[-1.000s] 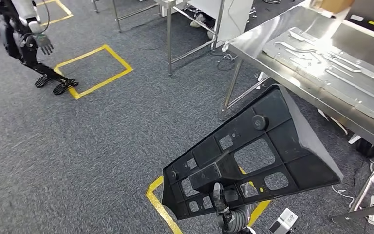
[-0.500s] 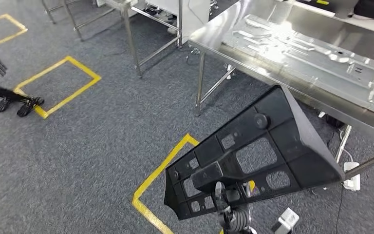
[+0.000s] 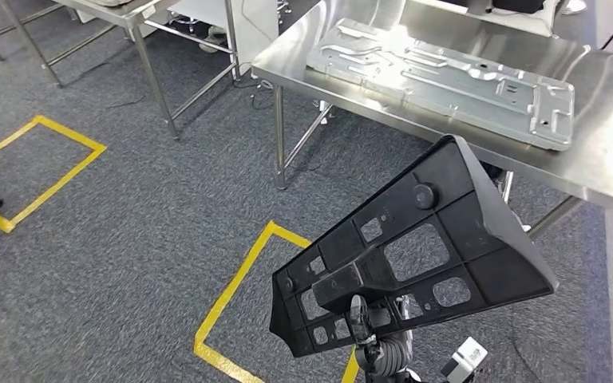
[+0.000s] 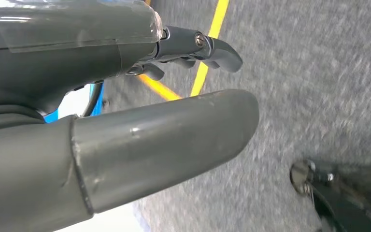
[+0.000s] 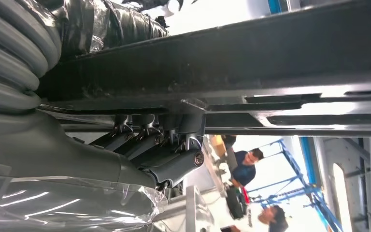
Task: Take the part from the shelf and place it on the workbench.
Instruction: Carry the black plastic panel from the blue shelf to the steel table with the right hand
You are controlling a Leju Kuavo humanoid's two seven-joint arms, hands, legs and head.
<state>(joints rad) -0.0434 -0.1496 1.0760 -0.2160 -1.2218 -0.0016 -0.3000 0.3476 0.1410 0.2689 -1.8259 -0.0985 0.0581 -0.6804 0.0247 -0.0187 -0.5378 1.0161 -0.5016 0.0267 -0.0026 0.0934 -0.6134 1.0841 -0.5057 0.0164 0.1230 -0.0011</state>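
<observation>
Right hand [image 3: 367, 319] grips black part [image 3: 423, 247] from below, part up in air, well short of surface [image 3: 607, 171]. Left hand [image 4: 125, 96] holds nothing, fingers a little apart. You walk closer, keep part level, aim for bare edge beside metal plate [image 3: 447, 76].

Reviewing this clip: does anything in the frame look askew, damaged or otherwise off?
Nothing looks damaged or spilled. The black part is carried tilted, gripped near its narrow end by the right robot hand, its wide end pointing up toward the workbench. A metal panel lies flat on the bench.
</observation>
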